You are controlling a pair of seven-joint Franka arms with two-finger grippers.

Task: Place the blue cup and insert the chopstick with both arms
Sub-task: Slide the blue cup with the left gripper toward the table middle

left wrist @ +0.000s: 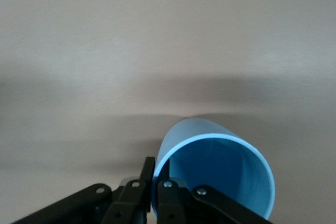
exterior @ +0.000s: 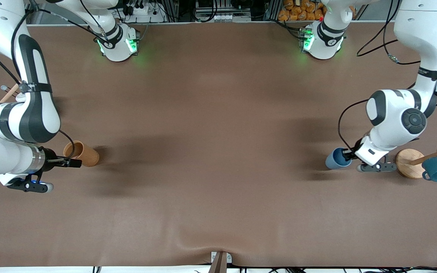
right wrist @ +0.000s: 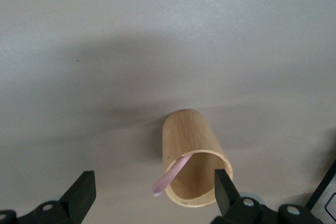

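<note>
Left gripper point(left wrist: 154, 190): fingers pinched on the rim of the blue cup point(exterior: 337, 158), one inside the wall, one outside. The cup sits toward the left arm's end of the table, beside the round wooden base point(exterior: 410, 163) of a mug tree and a teal mug point(exterior: 436, 169); whether it is resting or just lifted cannot be told.

Right gripper point(right wrist: 152, 192): fingers spread wide, holding nothing, poised at the mouth of the brown cup point(exterior: 82, 153) toward the right arm's end of the table. The chopstick point(right wrist: 169, 176), pale pink, leans in that cup with its tip past the rim.

Judgement: cup gripped on the left, at or just past the point of lifting, grasp stage on the right. For the right arm, centre the fingers on the stick's exposed end, close squarely without nudging the brown cup, and draw out along the stick's lean. For the left arm, keep the cup level while carrying it so it lands upright.
</note>
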